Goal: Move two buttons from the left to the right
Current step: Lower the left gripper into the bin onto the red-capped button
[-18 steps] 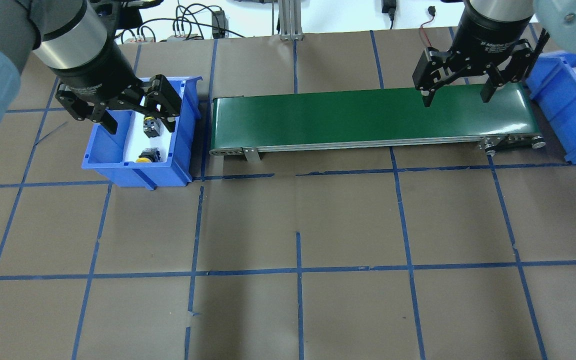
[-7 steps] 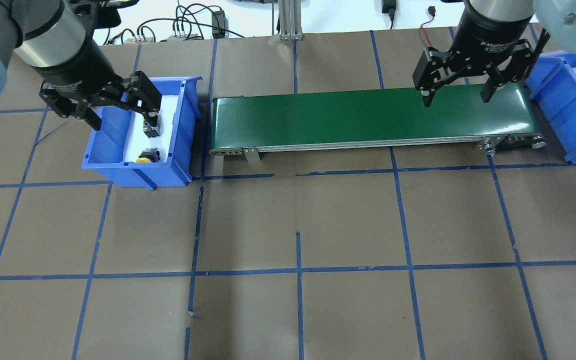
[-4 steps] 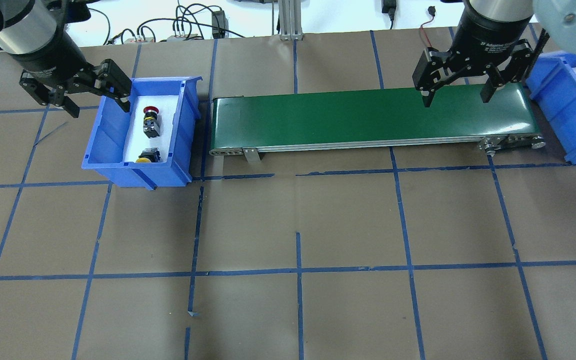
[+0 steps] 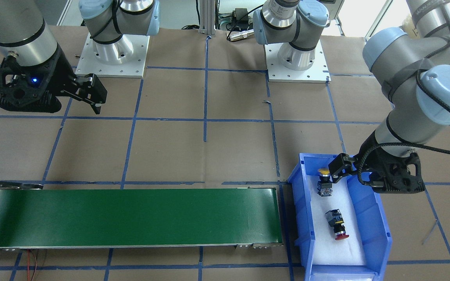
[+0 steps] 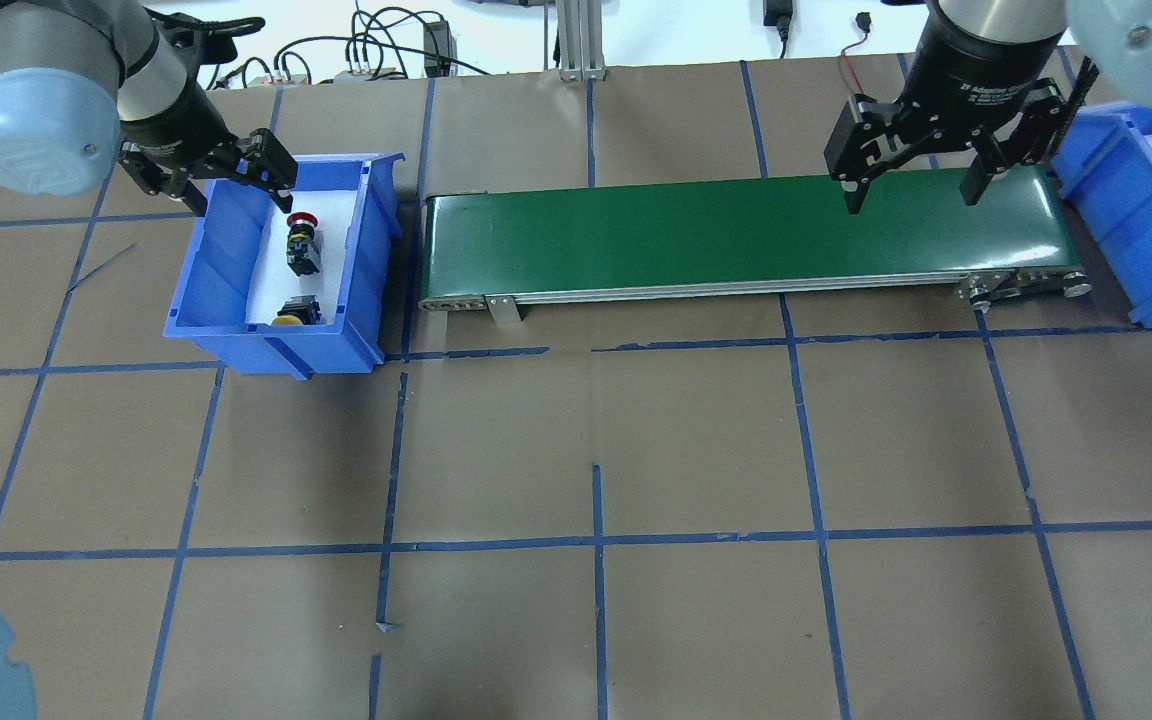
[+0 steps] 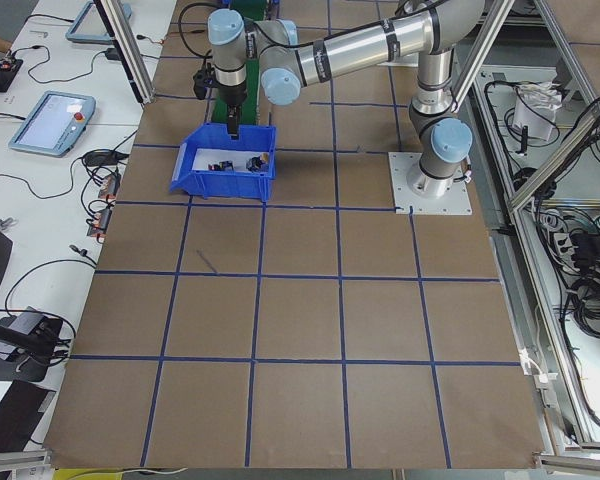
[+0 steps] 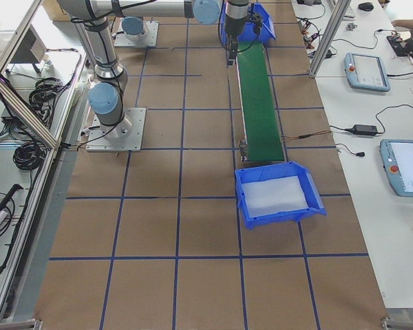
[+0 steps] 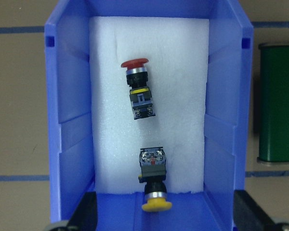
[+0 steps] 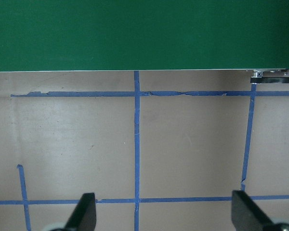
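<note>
Both the red button [image 8: 138,91] and the yellow button [image 8: 153,180] lie on their sides on the white foam [image 8: 183,67] inside the left bin [image 8: 72,125]. They are apart from one another, grey bodies turned inward and caps pointing to opposite ends. Neither one is touched by anything, and each sits where it sat a few seconds back.

What has changed is the left gripper [image 5: 241,200]. A moment ago its fingers were high above the bin, one of them covering the red cap from overhead. Now it has come lower, its wrist has turned, and the red cap shows plainly. It hangs over the bin with jaws spread wide and nothing between them. The overhead and front views place it toward different ends of the bin, so I cannot tell which button it stands nearer. The wrist view frames the whole bin lengthwise, with the yellow cap lowest, between the two finger tips at the picture's bottom edge.

That reads as a first approach still under way, not a grasp made. No button has left the bin, so the task is still at its start. The next move likely calls for a further descent with the jaws set across one button's body.

Beyond the bin, the conveyor belt [image 5: 716,235] carries neither button. The right gripper [image 5: 911,198] waits unmoved over the belt's far end, jaws wide and holding nothing, just beside the right bin [image 5: 1131,225].
</note>
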Controlling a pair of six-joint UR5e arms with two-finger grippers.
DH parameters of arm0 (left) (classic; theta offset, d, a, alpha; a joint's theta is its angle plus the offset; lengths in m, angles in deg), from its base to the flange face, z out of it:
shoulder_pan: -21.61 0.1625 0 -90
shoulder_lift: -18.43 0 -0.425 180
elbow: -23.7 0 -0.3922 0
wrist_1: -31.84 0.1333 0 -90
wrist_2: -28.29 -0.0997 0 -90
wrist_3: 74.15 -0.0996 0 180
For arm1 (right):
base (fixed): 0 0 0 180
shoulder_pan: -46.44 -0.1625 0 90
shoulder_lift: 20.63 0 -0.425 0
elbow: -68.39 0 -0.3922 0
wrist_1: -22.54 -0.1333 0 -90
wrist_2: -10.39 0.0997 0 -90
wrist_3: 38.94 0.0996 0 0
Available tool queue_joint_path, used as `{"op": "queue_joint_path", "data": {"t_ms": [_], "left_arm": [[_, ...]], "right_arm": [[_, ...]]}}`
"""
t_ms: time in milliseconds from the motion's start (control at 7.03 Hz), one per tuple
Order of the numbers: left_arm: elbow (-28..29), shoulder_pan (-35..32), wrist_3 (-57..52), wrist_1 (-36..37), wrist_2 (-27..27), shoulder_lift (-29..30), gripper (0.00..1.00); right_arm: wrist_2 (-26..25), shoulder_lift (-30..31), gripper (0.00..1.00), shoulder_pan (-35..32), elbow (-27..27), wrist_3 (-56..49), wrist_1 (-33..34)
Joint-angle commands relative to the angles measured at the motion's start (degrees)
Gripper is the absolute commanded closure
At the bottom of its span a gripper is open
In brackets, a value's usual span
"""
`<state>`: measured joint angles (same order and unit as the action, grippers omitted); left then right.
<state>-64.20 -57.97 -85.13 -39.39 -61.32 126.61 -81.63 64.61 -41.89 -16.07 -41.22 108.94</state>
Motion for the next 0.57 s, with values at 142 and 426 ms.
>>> {"op": "queue_joint_path", "data": {"t_ms": [142, 426], "left_arm": [[0.0, -0.1, -0.1, 2.0, 0.3, 4.6, 0.00], [0.0, -0.1, 0.1, 4.0, 0.5, 7.1, 0.05]], "right_arm": [[0.0, 0.0, 0.00, 0.0, -0.1, 0.0, 0.0], [0.0, 0.0, 0.00, 0.0, 0.0, 0.0, 0.0]]}}
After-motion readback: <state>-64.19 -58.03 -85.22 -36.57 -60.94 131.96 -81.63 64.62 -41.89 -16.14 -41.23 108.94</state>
